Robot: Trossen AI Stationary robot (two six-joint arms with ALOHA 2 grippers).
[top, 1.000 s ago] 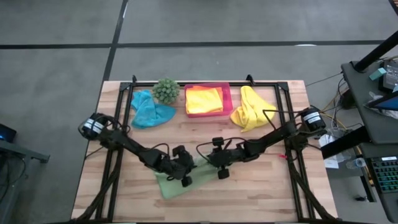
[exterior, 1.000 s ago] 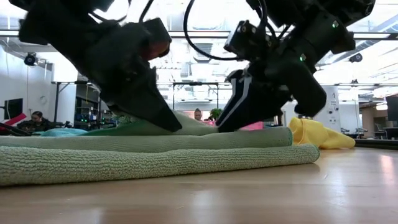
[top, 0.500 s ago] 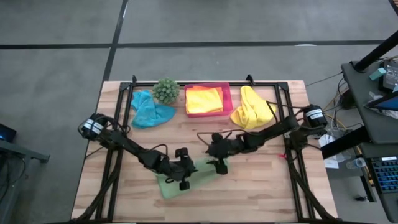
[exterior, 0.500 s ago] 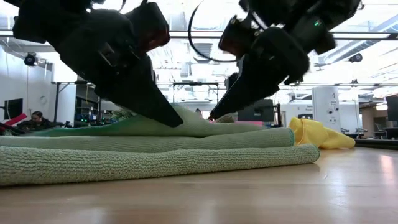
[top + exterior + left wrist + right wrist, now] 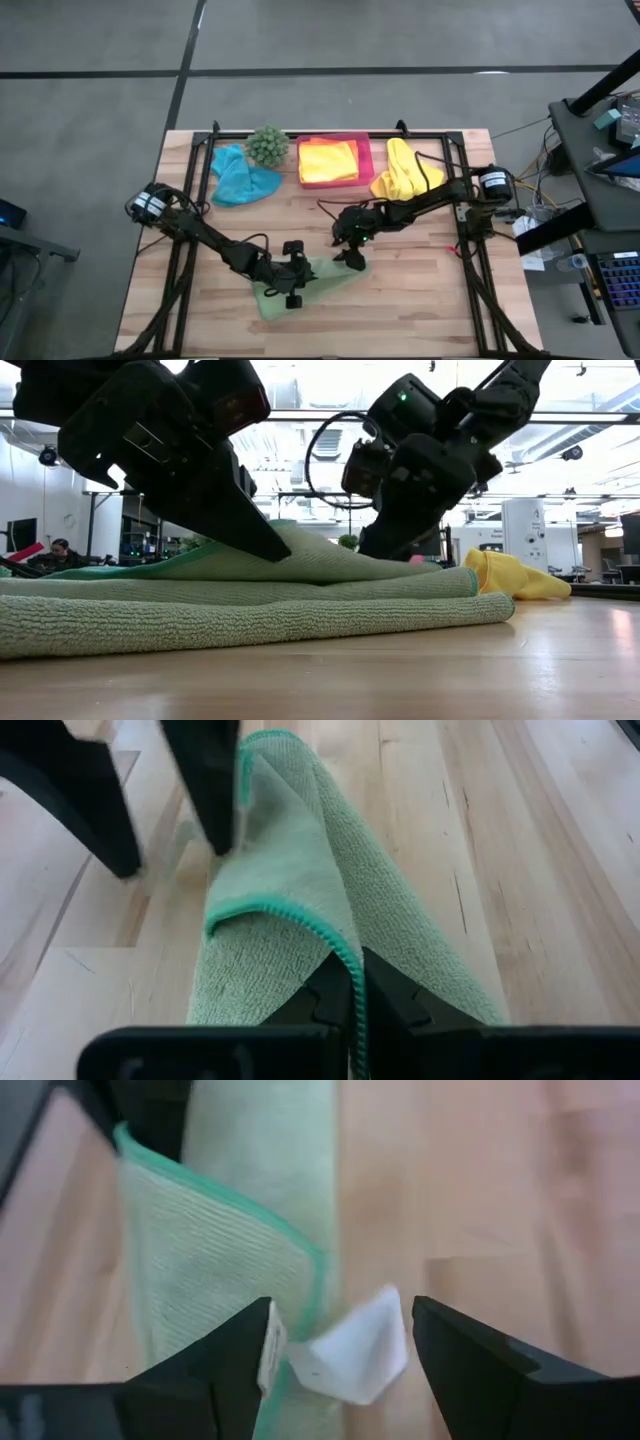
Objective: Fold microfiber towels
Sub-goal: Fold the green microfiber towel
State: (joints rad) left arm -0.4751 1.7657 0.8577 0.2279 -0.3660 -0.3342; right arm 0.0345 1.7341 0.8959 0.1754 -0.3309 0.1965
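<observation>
Mid-fold: left gripper point(image 5: 350, 982) pinching the soft light-green microfiber towel point(image 5: 300, 285); right gripper point(image 5: 340, 1342), spread, must regrasp its corner.

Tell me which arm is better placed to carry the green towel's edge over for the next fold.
Left, probably. The left pincer is shut on the green towel edge and holds a flap raised off the table. The right pincer is open over a corner with a white tag, holding nothing.

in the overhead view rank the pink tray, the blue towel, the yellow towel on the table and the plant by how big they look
1. Pink tray
2. Blue towel and yellow towel: alike, no ranking
3. Plant
</observation>
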